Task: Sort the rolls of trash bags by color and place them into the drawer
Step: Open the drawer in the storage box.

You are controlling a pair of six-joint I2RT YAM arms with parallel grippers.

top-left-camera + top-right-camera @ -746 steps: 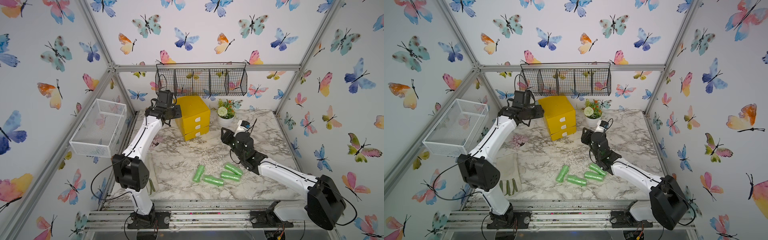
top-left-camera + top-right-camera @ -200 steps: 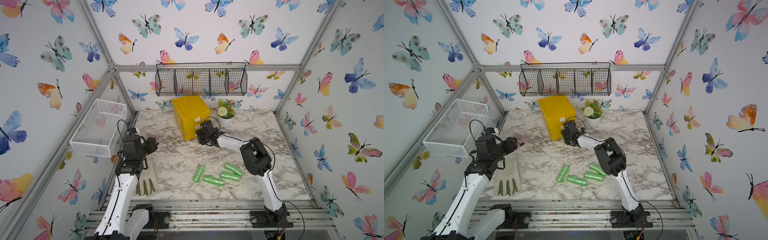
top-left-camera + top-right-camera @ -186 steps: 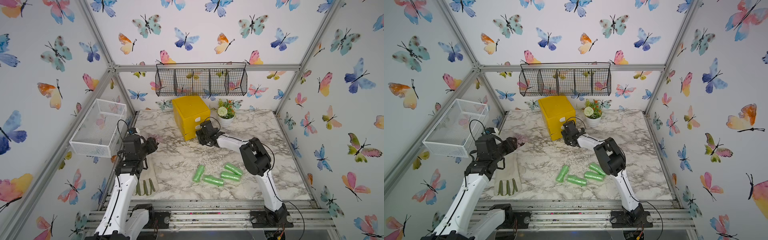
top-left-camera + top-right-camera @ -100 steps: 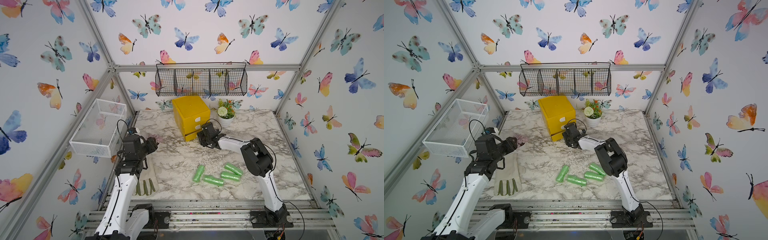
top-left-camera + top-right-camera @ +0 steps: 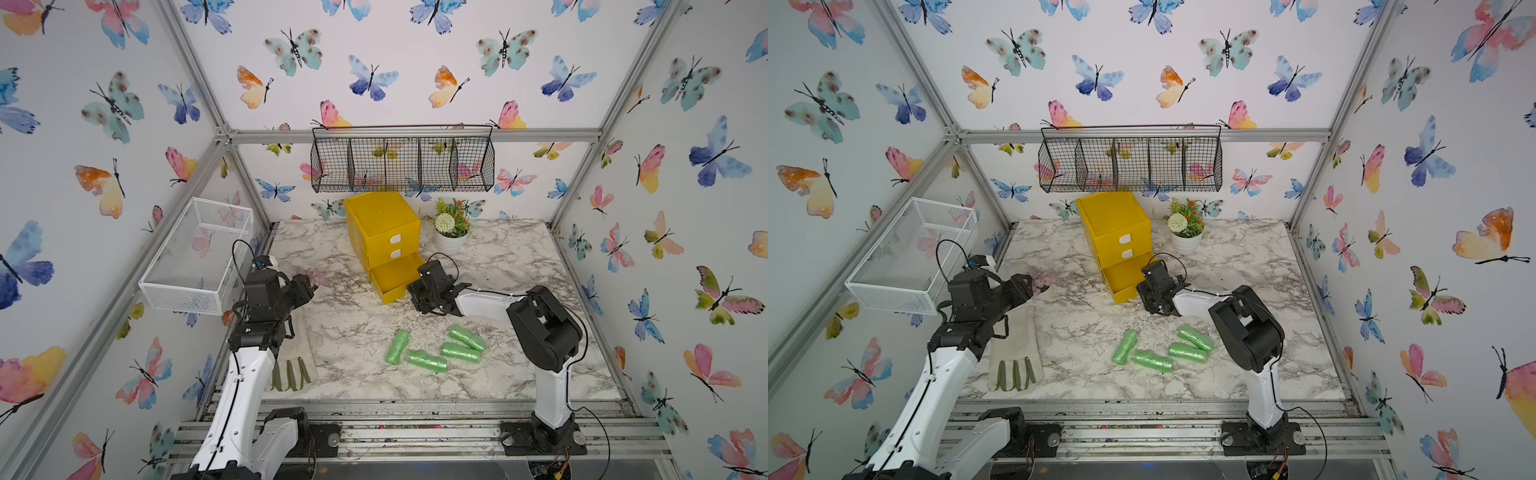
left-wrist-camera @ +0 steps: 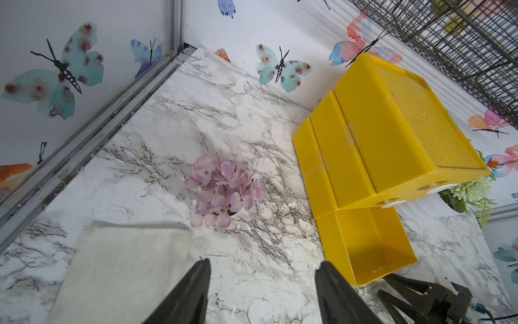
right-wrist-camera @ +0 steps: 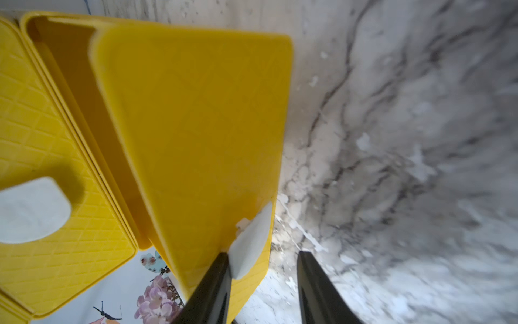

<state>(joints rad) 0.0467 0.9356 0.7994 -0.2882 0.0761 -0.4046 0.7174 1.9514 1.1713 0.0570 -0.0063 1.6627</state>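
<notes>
Mesh basket (image 5: 195,257), white and fixed to the wall, sits at the far left. Just right of it the left gripper (image 5: 308,287) hovers over the left side of the marble table (image 5: 519,257). Its jaws stand well apart with nothing between them; in the left wrist view the dark fingers (image 6: 193,291) frame only bare marble. Under that arm a pale glove (image 5: 1015,357) lies flat near the table's front left edge. A small pink-purple flower cluster (image 6: 224,190) rests on the marble just beyond the fingertips, not touching them.

Further right, at the back of the table, stands the yellow drawer chest (image 5: 382,220). Its upper two drawers are pushed in. The bottom drawer (image 5: 392,276) is pulled out toward the front, its open top showing plain yellow inside.

The right gripper (image 7: 263,266) is at that drawer's front face with its jaws partly open. One finger (image 7: 213,286) touches the white tab handle (image 7: 251,241), while the other stands clear over the marble, so the handle is not pinched.

In both top views four green rolls (image 5: 427,360) lie on the table in front of the chest, outside the drawer, clustered close together right of centre. A potted plant (image 5: 451,232) stands just right of the chest. A black wire basket (image 5: 401,164) hangs on the back wall above.
</notes>
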